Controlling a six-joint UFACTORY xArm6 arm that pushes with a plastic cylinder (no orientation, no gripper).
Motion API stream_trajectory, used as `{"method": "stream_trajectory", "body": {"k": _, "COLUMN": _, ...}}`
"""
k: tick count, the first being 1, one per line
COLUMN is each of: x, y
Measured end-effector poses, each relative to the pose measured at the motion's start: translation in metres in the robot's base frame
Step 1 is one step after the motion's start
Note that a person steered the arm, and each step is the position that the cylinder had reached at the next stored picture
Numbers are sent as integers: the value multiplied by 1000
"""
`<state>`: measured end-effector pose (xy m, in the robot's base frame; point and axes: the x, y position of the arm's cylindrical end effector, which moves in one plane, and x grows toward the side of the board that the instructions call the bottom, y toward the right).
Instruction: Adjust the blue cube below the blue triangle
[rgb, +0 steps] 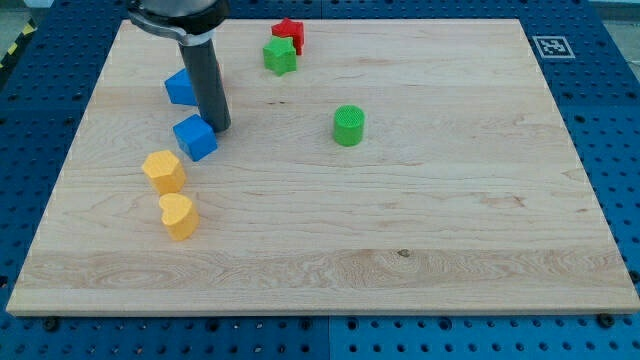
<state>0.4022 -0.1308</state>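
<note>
The blue cube (195, 137) lies at the view's upper left on the wooden board (400, 230). The blue triangle (180, 88) lies just above it, partly hidden behind my rod. My tip (219, 128) rests on the board right beside the cube's upper right corner, touching or nearly touching it, and to the lower right of the triangle.
A yellow hexagon block (163, 171) and a yellow heart block (179, 215) lie below the cube. A green star (280, 56) and a red star (290, 34) sit at the top. A green cylinder (348, 125) stands mid-board.
</note>
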Motion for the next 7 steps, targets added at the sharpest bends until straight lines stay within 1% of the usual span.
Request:
{"method": "stream_trajectory", "body": {"k": 1, "x": 0, "y": 13}}
{"method": "stream_trajectory", "body": {"k": 2, "x": 9, "y": 19}}
{"method": "stream_trajectory", "body": {"k": 3, "x": 34, "y": 19}}
{"method": "stream_trajectory", "body": {"k": 4, "x": 46, "y": 19}}
{"method": "stream_trajectory", "body": {"k": 5, "x": 47, "y": 20}}
{"method": "stream_trajectory", "body": {"k": 7, "x": 23, "y": 10}}
